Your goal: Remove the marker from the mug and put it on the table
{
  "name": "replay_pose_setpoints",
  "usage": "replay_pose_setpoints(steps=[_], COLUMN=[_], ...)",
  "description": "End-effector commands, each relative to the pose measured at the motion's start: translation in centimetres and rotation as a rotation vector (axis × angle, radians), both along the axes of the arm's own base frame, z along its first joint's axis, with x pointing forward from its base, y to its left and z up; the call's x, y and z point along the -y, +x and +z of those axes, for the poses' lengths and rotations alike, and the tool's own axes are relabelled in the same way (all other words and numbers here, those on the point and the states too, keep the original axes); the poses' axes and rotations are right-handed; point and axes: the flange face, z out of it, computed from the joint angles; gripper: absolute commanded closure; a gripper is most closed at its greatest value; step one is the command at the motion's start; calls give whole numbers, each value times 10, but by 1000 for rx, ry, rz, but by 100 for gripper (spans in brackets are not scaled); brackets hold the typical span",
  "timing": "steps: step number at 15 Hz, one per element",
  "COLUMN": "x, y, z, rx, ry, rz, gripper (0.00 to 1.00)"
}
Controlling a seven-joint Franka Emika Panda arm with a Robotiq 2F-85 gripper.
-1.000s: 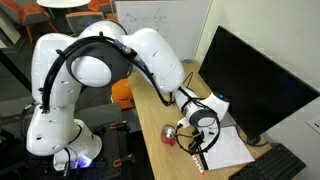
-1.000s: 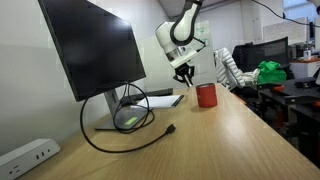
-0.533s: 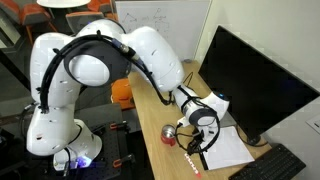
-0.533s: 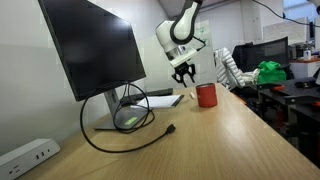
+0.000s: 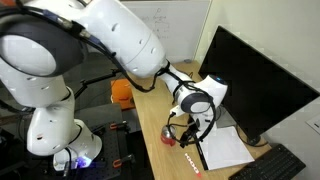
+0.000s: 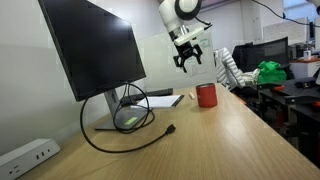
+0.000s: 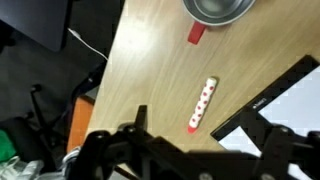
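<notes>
The marker [image 7: 203, 104], a short pale stick with red dots and a red tip, lies flat on the tan wood table [image 7: 150, 70], just below the red mug [image 7: 215, 8]. In the wrist view my gripper [image 7: 200, 150] hangs above it, open, with nothing between its dark fingers. In both exterior views the gripper [image 5: 192, 135] [image 6: 190, 62] is lifted off the table [image 6: 220, 140], above and beside the mug [image 5: 170, 134] [image 6: 206, 96]. The mug stands upright.
A white sheet of paper [image 7: 300, 95] [image 5: 225, 148] with a black edge lies right beside the marker. A large black monitor [image 5: 255, 85] [image 6: 90, 50] stands behind. Also here are a keyboard [image 5: 275, 165], a looped black cable [image 6: 120, 130], and an orange object [image 5: 121, 93] at the table's far end.
The gripper opened and let go of the marker, which now lies on the table. The arm then rose, lifting the gripper well above the mug.
</notes>
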Motion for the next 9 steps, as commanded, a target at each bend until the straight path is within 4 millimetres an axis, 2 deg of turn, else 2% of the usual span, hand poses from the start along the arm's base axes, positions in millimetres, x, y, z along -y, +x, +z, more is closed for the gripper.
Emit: replay_pose_setpoints(steps=[1,6,9], x=[-13,-31,-42], y=[-22,-37,-38], z=[22,37,46], rx=[7,3,-31], ry=[10,5,-10], rz=[48,58,77], gripper=[0,0,0])
